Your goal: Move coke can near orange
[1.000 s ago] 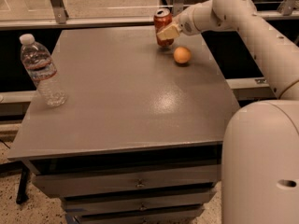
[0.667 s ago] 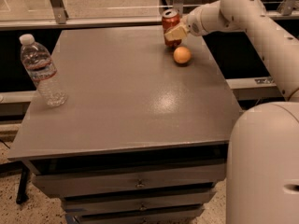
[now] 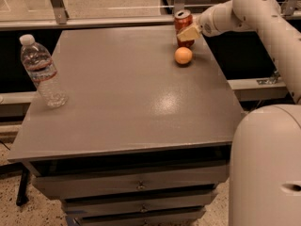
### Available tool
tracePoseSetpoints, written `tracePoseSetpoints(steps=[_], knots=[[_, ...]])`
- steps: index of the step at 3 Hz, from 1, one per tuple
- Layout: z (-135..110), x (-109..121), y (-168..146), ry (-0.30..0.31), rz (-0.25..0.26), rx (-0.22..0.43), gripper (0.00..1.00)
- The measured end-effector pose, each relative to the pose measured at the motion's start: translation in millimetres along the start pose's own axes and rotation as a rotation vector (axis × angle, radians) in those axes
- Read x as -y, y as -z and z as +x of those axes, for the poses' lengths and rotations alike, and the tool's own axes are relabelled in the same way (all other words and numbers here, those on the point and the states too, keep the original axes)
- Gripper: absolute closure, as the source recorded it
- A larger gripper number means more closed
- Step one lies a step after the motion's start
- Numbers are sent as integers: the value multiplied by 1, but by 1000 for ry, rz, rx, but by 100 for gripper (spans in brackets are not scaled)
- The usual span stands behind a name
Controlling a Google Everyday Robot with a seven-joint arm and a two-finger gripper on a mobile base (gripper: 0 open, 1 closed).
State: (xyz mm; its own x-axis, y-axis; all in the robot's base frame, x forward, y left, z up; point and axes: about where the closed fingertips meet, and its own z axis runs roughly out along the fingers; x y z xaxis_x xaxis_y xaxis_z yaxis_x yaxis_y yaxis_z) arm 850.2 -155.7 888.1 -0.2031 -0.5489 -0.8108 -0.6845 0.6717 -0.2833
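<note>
Gripping the coke can (image 3: 182, 19) around its lower half: gripper (image 3: 187, 33), reaching in from the right, fingers closed on it. Coke can: upright at the grey table's (image 3: 117, 107) far right, just behind the orange (image 3: 183, 55). Water bottle (image 3: 41, 72): left edge, well apart.

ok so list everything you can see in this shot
red aluminium coke can: one, red with silver top, far right end of the table, just behind the orange
small round orange: one, orange, on the table in front of the can
clear plastic water bottle: one, clear with white cap, standing at the table's left edge
flat grey table: one, grey, centre
drawers: stacked, grey, under the tabletop
robot arm: one, white, reaching in from the right
gripper: one, tan, shut on the can
</note>
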Motion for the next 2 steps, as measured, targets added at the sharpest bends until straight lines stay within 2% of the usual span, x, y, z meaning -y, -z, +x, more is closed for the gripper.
tracePoseSetpoints(steps=[2], knots=[[30, 21, 20, -24, 17, -46, 100]])
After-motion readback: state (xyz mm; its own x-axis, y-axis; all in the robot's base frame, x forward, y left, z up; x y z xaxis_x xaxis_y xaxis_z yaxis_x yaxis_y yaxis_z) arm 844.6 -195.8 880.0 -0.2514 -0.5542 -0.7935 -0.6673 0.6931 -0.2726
